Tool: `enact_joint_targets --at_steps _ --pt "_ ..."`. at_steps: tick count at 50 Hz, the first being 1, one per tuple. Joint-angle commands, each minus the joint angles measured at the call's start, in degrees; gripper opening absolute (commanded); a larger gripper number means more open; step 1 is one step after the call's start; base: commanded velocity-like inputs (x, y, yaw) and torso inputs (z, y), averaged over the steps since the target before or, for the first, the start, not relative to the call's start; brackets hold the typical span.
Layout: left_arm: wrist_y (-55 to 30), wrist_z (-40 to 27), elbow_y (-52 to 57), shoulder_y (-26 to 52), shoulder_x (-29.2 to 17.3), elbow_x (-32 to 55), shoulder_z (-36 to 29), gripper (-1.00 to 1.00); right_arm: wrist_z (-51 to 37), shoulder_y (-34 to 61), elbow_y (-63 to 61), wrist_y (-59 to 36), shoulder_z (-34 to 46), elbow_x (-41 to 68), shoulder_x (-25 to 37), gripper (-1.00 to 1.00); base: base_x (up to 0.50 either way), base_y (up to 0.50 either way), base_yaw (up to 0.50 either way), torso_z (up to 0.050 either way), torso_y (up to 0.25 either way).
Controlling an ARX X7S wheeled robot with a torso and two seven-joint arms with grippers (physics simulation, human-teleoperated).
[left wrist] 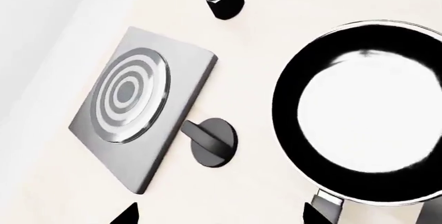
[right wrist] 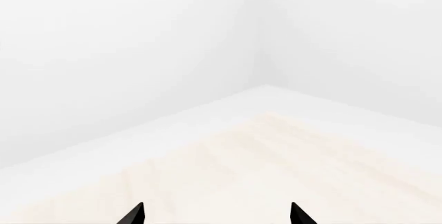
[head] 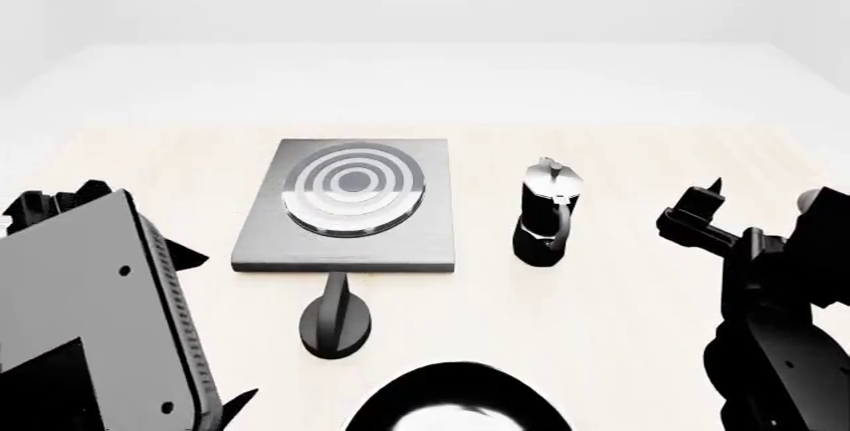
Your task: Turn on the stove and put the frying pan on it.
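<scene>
The stove [head: 348,207], a flat grey square hotplate with a ringed burner, lies at the table's middle; the left wrist view shows the stove [left wrist: 138,110] too. Its black knob [head: 334,322] stands just in front of it, also seen as the knob [left wrist: 210,141]. The black frying pan [left wrist: 366,115] with a pale inside rests on the table beside the knob and apart from the stove. In the head view the frying pan [head: 459,401] is cut by the bottom edge. My left gripper [left wrist: 221,216] hovers open above the table near the pan's handle [left wrist: 326,203], holding nothing. My right gripper [right wrist: 215,214] is open and empty over bare table.
A black-and-silver moka pot [head: 548,212] stands right of the stove, between it and my right arm [head: 770,302]. My left arm's grey body [head: 94,322] fills the near left. The pale table [head: 664,152] ends at white walls behind.
</scene>
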State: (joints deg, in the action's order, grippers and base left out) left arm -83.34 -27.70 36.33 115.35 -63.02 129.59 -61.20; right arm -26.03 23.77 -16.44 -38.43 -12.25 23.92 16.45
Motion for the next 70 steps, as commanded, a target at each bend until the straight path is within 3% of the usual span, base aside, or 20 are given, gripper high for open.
enact_joint_targets --at_steps 1,19,38,54,70 --pt "3.2 -0.08 5.1 3.16 -0.39 7.67 -4.32 1.0 0.06 -0.06 0.5 0.38 0.17 0.1 0.03 1.0 0.0 0.0 0.0 0.0 0.0" --pt "5.42 -1.27 8.91 1.16 0.28 9.93 -6.56 1.0 -0.04 0.14 1.01 0.4 0.08 0.63 0.22 1.0 0.0 0.0 0.0 0.0 0.0" --pt "7.91 1.75 12.54 -10.33 -1.9 2.19 -7.3 1.0 -0.59 0.2 0.32 -0.28 0.21 1.15 0.55 1.0 0.0 0.0 0.0 0.0 0.0" --pt "6.26 7.92 11.55 -20.25 -5.54 -10.0 -7.39 1.0 -0.27 -0.02 0.97 0.17 0.18 1.72 0.62 1.0 0.0 0.0 0.0 0.0 0.0" --pt "6.91 9.16 11.68 -22.29 -5.76 -12.17 -7.51 1.0 -1.63 0.39 0.9 -0.97 1.5 0.7 1.21 1.0 0.0 0.0 0.0 0.0 0.0"
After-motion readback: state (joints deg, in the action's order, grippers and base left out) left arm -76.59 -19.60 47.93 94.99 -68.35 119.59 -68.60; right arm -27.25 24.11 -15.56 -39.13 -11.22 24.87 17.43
